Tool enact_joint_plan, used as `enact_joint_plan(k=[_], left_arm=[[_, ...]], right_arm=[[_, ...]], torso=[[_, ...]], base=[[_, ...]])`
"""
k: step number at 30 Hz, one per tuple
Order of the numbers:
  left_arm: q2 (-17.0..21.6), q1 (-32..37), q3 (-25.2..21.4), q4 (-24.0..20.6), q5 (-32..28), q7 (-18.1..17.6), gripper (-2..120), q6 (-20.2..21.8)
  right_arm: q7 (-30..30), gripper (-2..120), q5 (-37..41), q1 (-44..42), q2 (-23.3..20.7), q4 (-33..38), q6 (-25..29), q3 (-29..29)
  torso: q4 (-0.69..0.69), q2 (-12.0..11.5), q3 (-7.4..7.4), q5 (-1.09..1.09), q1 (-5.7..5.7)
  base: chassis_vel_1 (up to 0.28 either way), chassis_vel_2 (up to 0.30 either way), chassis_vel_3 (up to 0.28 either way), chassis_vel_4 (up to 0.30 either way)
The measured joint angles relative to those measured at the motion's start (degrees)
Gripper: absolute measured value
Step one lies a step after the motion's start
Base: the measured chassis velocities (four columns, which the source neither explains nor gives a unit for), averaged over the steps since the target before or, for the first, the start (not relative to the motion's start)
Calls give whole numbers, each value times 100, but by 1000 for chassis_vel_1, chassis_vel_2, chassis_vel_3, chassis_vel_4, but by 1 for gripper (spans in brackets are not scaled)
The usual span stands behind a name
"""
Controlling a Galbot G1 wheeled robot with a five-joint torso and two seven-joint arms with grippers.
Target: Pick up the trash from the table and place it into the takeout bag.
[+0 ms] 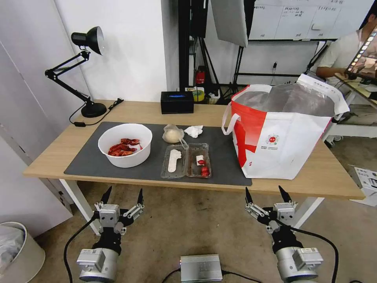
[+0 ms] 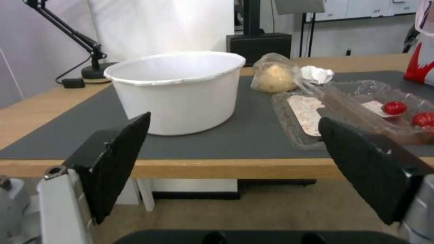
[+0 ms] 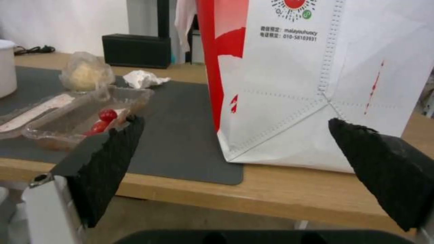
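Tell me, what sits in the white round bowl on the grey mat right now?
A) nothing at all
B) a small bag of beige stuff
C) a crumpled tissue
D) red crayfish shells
D: the head view shows red crayfish shells lying inside the white round bowl, while the crumpled tissue and the small clear bag lie apart on the grey mat.

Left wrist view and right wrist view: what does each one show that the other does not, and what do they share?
The left wrist view alone shows the base of the desk lamp, and the white bowl whole, seen from the side, between the open left gripper fingers. The right wrist view alone shows the takeout bag's white and red front with its round logo, standing on the table ahead of the open right gripper. Both show the clear tray with red bits, the small bag of beige stuff, the crumpled tissue, the black box and the grey mat.
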Motion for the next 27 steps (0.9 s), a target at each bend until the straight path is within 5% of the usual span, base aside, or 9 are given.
enact_joint_plan(k=[21,26,27], left_arm=[[4,-22,5,0,-35,-16,100,35],[51,-253,90,-66,-366,-276,100,507],[87,-431,165,-123,-628,-480,100,883]], right_arm=[[0,100,7,7,-18,0,-7,-1],[59,100,149,158,-304,-26,-187,-1],[143,100,325,353,-648,-65,-418,5]], torso=[[0,0,0,0,0],[-1,0,0,0,0],[0,0,0,0,0]], base=[[0,0,0,0],[0,0,0,0],[0,0,0,0]])
